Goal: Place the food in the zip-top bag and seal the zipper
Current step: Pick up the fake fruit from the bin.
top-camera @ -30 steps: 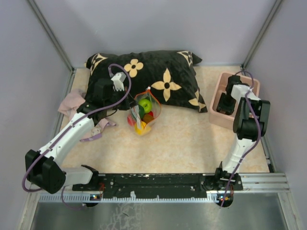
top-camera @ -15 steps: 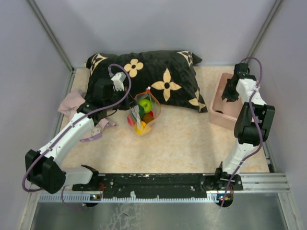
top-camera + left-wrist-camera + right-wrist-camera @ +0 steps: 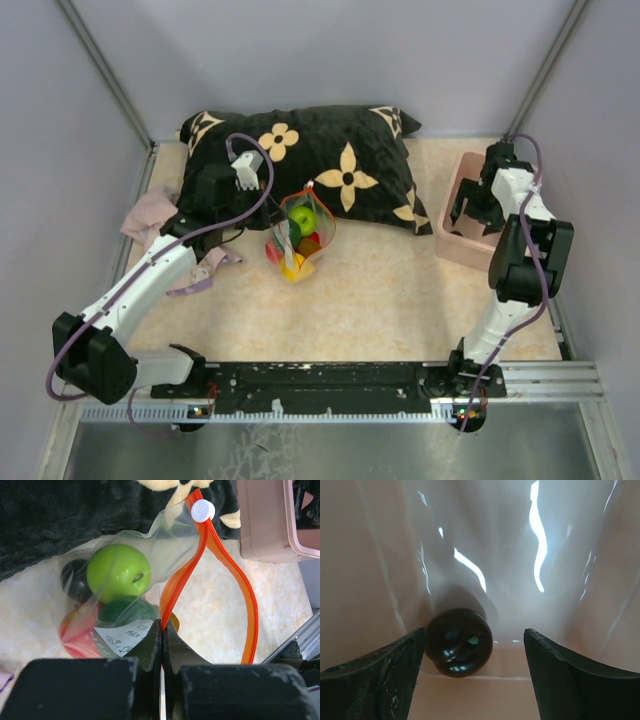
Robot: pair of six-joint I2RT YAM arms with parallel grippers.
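Grey walls boxed in the beige marbled tabletop. The clear crinkly zip-top bag of glossy toy fruit lay against the black flowered pillow. The left gripper was pinched tight on its red-orange zipper strip. Well apart, the right gripper hung inside the pink plastic bin, spread wide and empty over a shadowed dark glossy ball.

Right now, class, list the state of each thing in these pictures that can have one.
zip-top bag: open-mouthed, food inside.
zipper: unsealed, strips apart.
left gripper: shut on the zipper.
right gripper: open, astride the dark fruit.
dark fruit: lying loose in the pink bin.
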